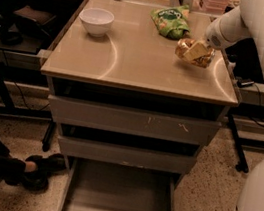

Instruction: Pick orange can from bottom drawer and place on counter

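The orange can (182, 48), shiny and dented, is at the back right of the beige counter (139, 65), at or just above its surface; I cannot tell whether it touches. My gripper (195, 52) comes in from the upper right on the white arm and is opening at the can, with a pale finger (198, 49) across its front. The bottom drawer (120, 199) is pulled open near the floor, and its grey floor is bare.
A green snack bag (171, 21) lies just behind and left of the can. A white bowl (96, 21) stands at the counter's back left. The two upper drawers (129, 122) are closed. A person's shoe (34, 171) is on the floor at the left. The white arm's body (257, 201) fills the right edge.
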`<move>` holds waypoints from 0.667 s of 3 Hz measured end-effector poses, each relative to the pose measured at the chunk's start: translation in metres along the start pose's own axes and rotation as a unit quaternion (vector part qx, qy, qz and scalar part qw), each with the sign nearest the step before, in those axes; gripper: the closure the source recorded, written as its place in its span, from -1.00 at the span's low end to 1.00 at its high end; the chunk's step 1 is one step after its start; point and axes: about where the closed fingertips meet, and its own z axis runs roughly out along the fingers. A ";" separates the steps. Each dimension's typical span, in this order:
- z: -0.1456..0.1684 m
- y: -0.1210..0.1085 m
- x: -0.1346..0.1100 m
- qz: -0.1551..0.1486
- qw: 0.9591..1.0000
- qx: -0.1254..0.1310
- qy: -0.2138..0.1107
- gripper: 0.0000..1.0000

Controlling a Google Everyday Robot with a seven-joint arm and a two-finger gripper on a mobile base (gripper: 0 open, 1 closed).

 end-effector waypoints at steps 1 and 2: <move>0.000 0.000 0.000 0.000 1.000 0.000 0.000 -0.22; 0.000 0.000 0.000 0.000 1.000 0.000 0.000 -0.68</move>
